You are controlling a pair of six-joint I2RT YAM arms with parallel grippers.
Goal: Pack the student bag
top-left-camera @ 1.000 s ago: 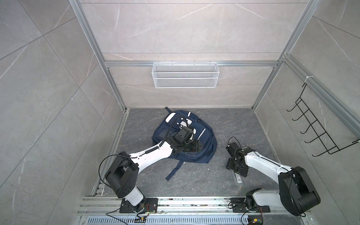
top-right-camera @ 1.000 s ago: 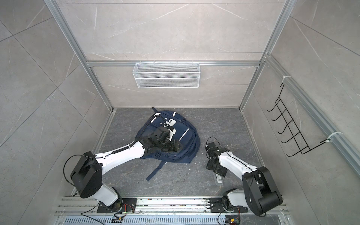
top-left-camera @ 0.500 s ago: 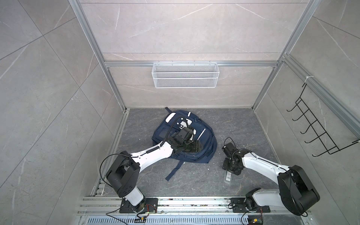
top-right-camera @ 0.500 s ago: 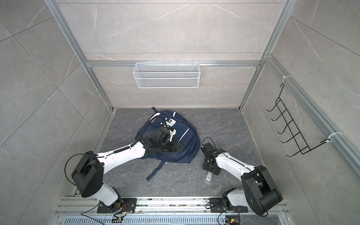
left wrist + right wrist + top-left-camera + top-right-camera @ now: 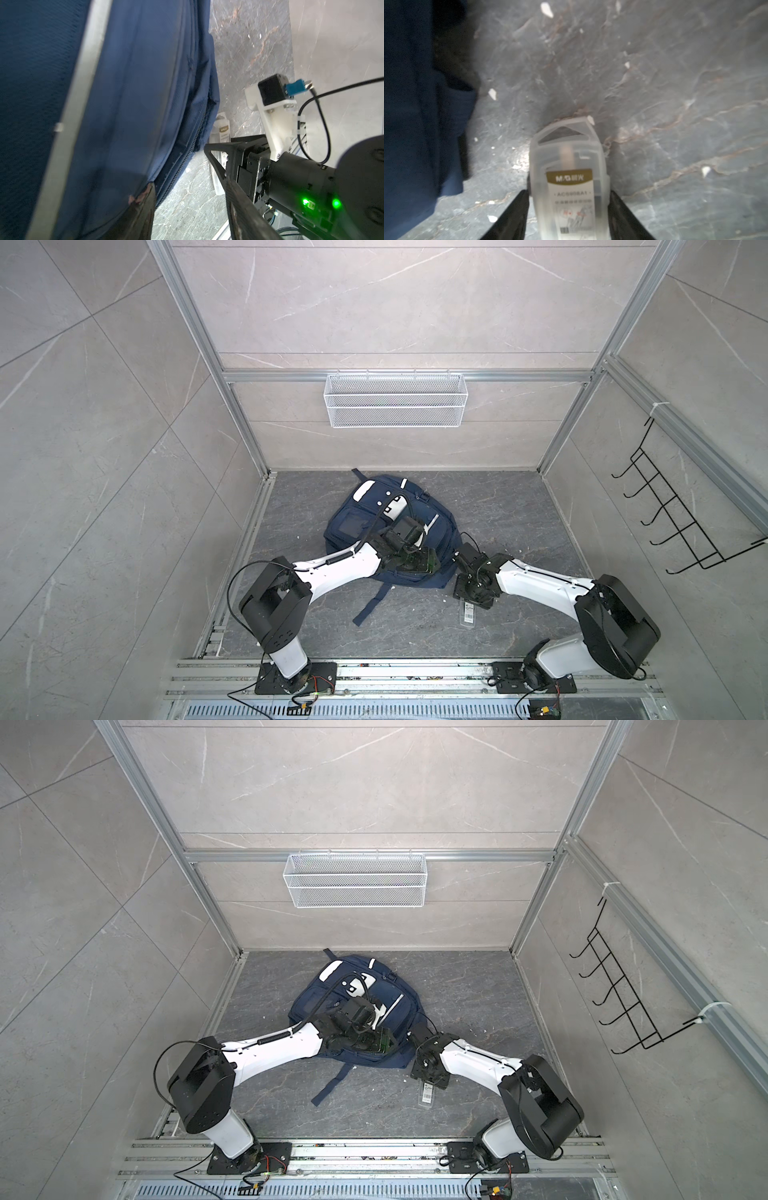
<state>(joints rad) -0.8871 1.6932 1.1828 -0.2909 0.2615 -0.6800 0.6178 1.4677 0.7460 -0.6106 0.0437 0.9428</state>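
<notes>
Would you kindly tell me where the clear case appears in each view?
Top view: case on floor, lower right of bag.
Top view: case, same spot.
Left wrist: case mid-frame, beside bag edge.
Right wrist: case bottom centre.
Landmark: the bag, in all four.
</notes>
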